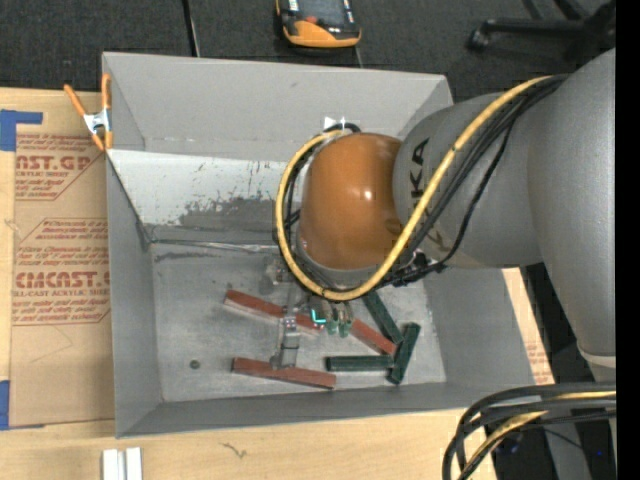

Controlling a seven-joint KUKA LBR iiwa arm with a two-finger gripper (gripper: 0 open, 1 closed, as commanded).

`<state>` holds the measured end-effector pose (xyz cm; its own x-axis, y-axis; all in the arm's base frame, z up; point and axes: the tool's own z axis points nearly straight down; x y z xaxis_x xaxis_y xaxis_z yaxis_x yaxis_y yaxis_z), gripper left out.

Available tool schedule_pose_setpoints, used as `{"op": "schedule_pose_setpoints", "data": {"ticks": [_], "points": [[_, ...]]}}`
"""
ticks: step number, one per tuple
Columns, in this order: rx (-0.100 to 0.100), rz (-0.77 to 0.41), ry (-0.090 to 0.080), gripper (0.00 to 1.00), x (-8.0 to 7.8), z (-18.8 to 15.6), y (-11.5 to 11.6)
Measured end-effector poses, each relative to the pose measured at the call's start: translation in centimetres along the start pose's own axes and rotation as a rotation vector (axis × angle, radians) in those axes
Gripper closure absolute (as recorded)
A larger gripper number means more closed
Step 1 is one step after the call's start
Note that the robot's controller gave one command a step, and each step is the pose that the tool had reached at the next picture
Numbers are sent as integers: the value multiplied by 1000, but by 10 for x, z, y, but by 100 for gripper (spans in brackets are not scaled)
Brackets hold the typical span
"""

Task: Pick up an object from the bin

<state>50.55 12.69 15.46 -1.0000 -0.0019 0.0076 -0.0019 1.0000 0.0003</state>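
Note:
My gripper [290, 336] hangs low over the middle of the bin floor, just under the orange wrist cover. One metal finger reaches down towards a flat reddish-brown bar [283, 371] lying near the front wall. A second reddish-brown bar [252, 304] lies tilted just left of the gripper, with its right end running under it. No thing shows between the fingers.
To the right of the gripper lie dark green bars [390, 346], one angled, one flat near the front wall, and a reddish bar [368, 336] between them. The arm and its orange cover hide the bin's back right part. Bare floor lies at the left.

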Motion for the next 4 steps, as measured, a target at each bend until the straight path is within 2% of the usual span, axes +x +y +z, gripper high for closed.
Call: {"op": "schedule_pose_setpoints", "data": {"ticks": [1,2,3,4], "points": [[-1,1,-8,0,-2,-4,-1],[-3,128,-13,0,-46,66,-29],[-2,252,-8,0,-58,84,-21],[-2,405,-7,0,-47,85,-11]]}}
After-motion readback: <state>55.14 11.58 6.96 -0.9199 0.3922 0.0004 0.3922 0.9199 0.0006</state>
